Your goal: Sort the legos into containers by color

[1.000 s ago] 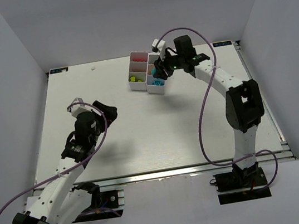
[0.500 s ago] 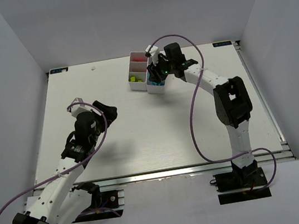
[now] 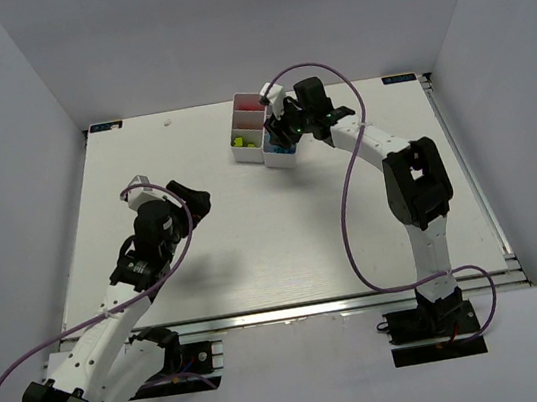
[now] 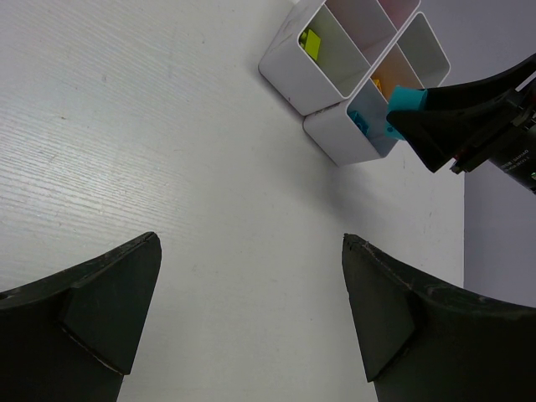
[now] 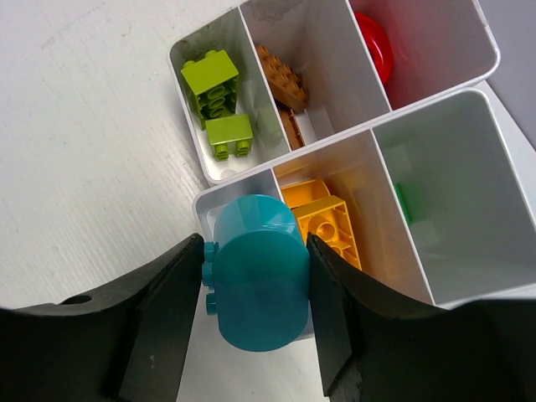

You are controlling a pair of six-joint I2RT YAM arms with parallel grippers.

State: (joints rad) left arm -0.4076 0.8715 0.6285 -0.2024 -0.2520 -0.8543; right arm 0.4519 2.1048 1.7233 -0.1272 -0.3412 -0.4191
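**A:** Looking at your right wrist view, you have the right claw [image 5: 255, 251] pinching a rounded teal brick [image 5: 255, 293] between its two fingers.

**B:** Where does that brick sit against the bins?

**A:** It hangs over the white bins [image 5: 366, 130], above the end compartment just beside the one with the yellow bricks [image 5: 322, 219]. Whether it touches the rim, you cannot tell from here. Your left wrist view shows a blue piece [image 4: 362, 122] lying inside that same compartment.

**B:** And the other compartments?

**A:** You have two lime bricks [image 5: 219, 88] in the corner one, an orange-brown brick [image 5: 280, 77] next to them, and a red piece [image 5: 377, 42] at the end of that row. A green piece [image 5: 404, 203] shows in the compartment past the yellow.

**B:** The left claw?

**A:** Your left claw [image 4: 249, 251] is spread wide and holds nothing. It hovers over the table [image 4: 126, 126], well apart from the bins.
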